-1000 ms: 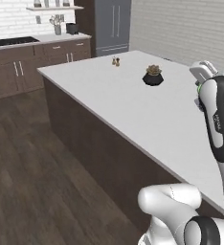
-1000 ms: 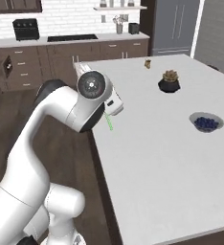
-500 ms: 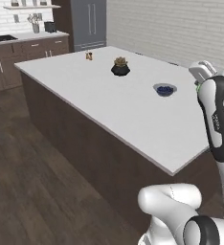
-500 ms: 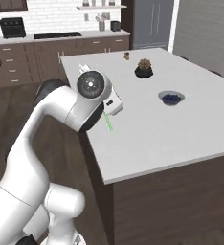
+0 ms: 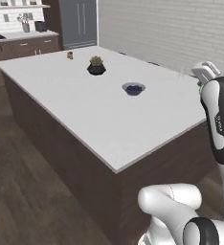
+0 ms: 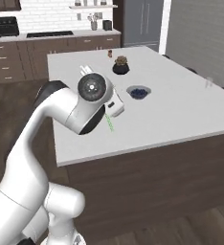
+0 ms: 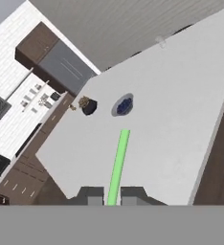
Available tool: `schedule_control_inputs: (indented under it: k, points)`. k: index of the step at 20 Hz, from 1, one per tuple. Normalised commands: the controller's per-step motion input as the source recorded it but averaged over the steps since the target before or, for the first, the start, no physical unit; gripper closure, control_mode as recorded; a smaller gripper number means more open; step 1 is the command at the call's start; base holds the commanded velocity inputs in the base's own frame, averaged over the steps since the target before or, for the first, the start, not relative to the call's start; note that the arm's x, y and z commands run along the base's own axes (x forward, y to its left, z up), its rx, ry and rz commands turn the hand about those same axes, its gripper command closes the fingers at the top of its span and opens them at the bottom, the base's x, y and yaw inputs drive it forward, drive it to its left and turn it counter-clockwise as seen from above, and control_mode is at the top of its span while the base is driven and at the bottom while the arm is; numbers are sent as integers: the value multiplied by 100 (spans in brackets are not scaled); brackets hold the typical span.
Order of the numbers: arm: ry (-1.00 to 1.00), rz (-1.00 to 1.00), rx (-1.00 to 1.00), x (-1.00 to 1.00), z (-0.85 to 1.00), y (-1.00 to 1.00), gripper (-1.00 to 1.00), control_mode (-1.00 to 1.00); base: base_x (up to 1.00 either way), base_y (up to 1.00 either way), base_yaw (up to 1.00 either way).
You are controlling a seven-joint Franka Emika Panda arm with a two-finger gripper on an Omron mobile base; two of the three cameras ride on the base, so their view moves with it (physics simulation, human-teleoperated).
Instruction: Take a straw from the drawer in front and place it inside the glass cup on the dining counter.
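Observation:
My gripper [image 7: 111, 196] is shut on the thin green straw [image 7: 118, 162], which points out ahead of the fingertips over the white dining counter [image 7: 171, 105]. From the right base view the straw [image 6: 108, 122] hangs below the gripper [image 6: 110, 114], above the counter's near left part [image 6: 181, 115]. The clear glass cup [image 6: 209, 82] stands upright near the counter's far right edge, well away from the gripper; it is also in the hand view [image 7: 160, 41] and faintly in the left base view [image 5: 182, 72]. The drawer is out of view.
On the counter stand a shallow grey bowl of blue berries [image 6: 139, 92], a dark potted plant [image 6: 120, 65] and a small brown item [image 5: 70, 55]. A kitchen counter with dark cabinets [image 6: 47, 43] and a grey fridge [image 6: 141, 21] lie beyond. Dark wood floor [image 5: 23, 191] runs along the counter's left.
Both base views have swung, so the camera has moved: the counter's far right end and the glass cup have come into sight. The gripper stays shut on the straw.

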Motion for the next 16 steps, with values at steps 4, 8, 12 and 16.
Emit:
schedule_control_inputs:
  k: [4, 8, 12, 16]
  points:
    - [0, 0, 0, 0, 0, 0, 100, 100, 17, -100, 31]
    - [0, 0, 0, 0, 0, 0, 100, 100, 21, -100, 33]
    - [0, 0, 0, 0, 0, 0, 100, 100, 18, -100, 31]
    - [0, 0, 0, 0, 0, 0, 100, 100, 5, -100, 25]
